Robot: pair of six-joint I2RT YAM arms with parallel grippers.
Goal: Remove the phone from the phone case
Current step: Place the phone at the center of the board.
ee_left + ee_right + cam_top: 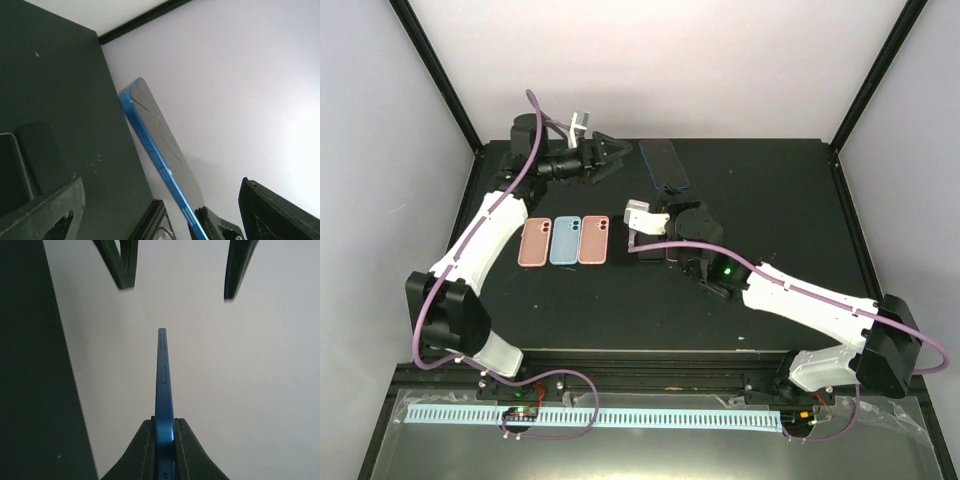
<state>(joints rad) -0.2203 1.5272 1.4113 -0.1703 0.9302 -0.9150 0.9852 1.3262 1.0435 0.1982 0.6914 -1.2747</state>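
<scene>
Right claw (165, 445) is clamped on the near end of the phone (162, 375), holding it clear of the table (770, 200), with the blue rim and side buttons facing its camera. Left claw (608, 153) is spread wide off the phone's left long side, near its far end, one finger (119, 265) on either side, not touching it. Can't tell if the blue rim is case or phone body. Three cases (565, 240) lie flat, side by side, left of the right claw.
</scene>
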